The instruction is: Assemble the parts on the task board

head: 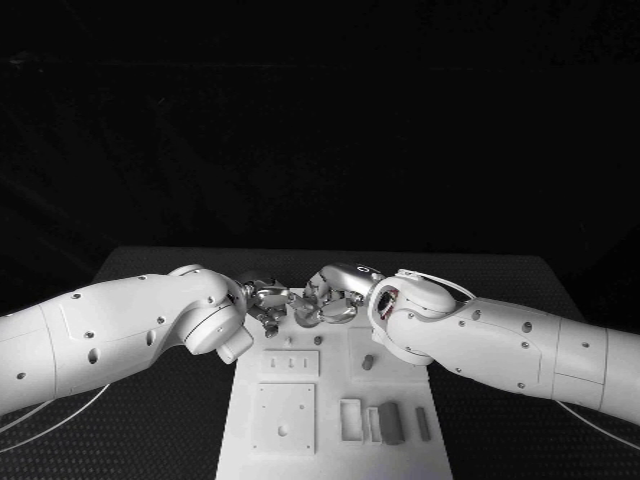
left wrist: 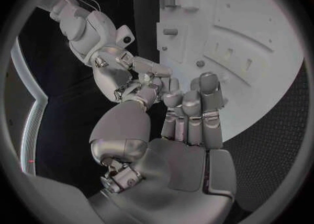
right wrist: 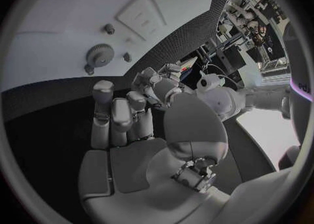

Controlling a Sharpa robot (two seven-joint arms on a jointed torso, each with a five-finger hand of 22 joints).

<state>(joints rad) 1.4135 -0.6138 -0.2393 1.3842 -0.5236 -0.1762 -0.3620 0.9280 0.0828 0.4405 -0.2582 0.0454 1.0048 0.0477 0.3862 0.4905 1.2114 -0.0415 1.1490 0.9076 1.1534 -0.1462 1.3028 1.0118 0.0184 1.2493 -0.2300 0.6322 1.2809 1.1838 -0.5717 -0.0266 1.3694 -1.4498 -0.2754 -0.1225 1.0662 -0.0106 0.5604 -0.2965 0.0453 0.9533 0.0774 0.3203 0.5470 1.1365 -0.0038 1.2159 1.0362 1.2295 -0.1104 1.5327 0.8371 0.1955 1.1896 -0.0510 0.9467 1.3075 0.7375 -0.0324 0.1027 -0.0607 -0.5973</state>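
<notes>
Where the two arms meet over the far end of the task board (head: pixel 335 440), the left robot hand (head: pixel 267 300) and the right robot hand (head: pixel 335 294) touch fingertip to fingertip, silver metal with grey padded palms; whether anything is pinched between them cannot be told. Both wrist views show their fingers curled inward. On the smooth white board sit raised square plates, round pegs, a toothed gear (right wrist: pixel 100 54) and slim grey upright parts (head: pixel 391 422). No writing is legible. A textured black surface (head: pixel 522 420) lies beneath.
</notes>
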